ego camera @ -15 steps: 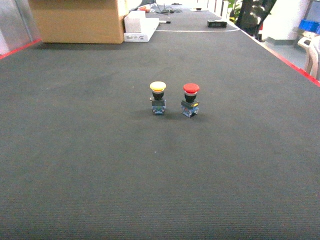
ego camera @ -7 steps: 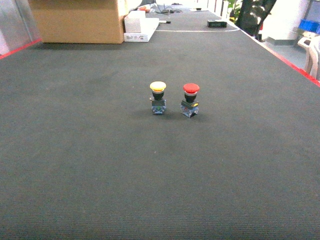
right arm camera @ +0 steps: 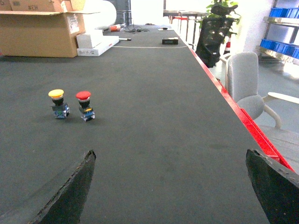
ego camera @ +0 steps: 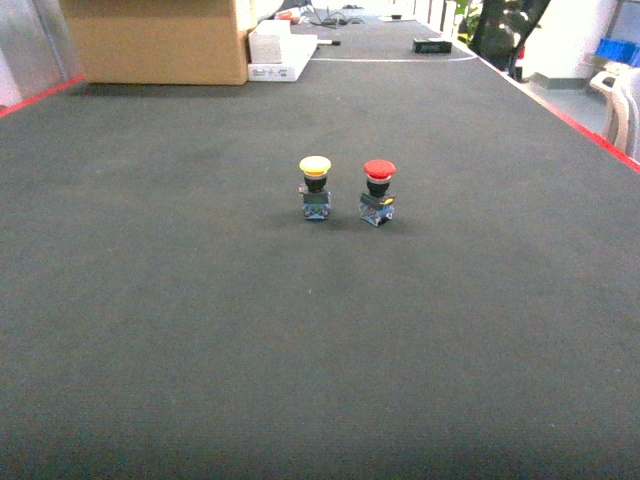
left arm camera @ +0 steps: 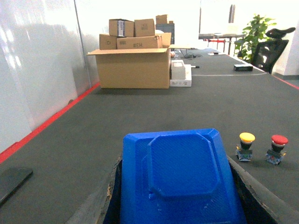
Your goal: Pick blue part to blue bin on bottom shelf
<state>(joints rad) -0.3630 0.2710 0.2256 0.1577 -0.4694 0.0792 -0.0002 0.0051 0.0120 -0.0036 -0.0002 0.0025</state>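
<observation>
A blue part (left arm camera: 180,172), a moulded plastic piece with an octagonal raised face, fills the lower middle of the left wrist view. My left gripper (left arm camera: 177,196) is shut on it, with a worn dark finger (left arm camera: 112,191) on each side. In the right wrist view my right gripper (right arm camera: 170,156) stands open above the dark mat with nothing between its fingers (right arm camera: 81,182). Neither gripper shows in the head view. Blue bins on shelves, a lower one included, are in view at the far right.
A yellow push button (ego camera: 315,187) and a red push button (ego camera: 378,191) stand side by side on the dark mat (ego camera: 200,300). Cardboard boxes (left arm camera: 133,65) sit far back left. A red strip (right arm camera: 233,107) edges the mat on the right, with a grey chair (right arm camera: 245,79) and blue containers (right arm camera: 282,11) beyond.
In the head view the two buttons have shifted slightly upward in the picture. Nothing else on the mat has moved.
</observation>
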